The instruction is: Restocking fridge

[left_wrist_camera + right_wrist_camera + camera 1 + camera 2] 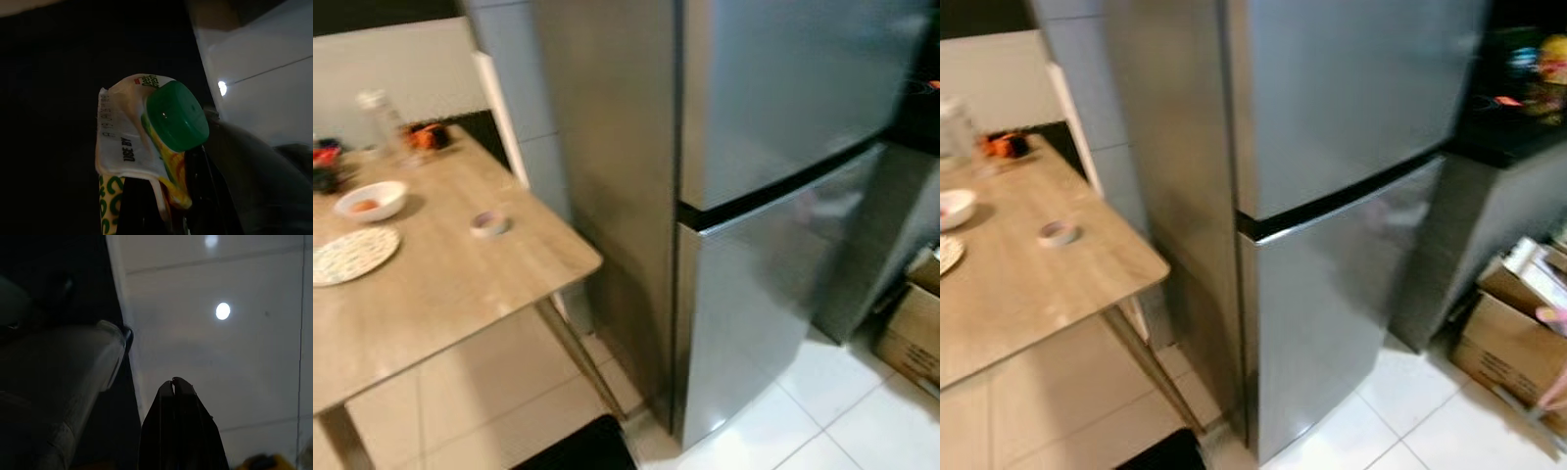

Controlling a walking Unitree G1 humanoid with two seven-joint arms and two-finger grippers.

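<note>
A tall steel fridge with two doors stands in front of me, both doors closed, a dark seam between the upper and lower door. In the left wrist view my left gripper is shut on a carton with a green screw cap and yellow-green print. My right gripper hangs over the white tiled floor with its fingertips pressed together and nothing between them.
A wooden table stands left of the fridge with a white bowl, a patterned plate, a roll of tape and a clear bottle. Cardboard boxes sit on the floor right of the fridge. A dark counter stands beyond.
</note>
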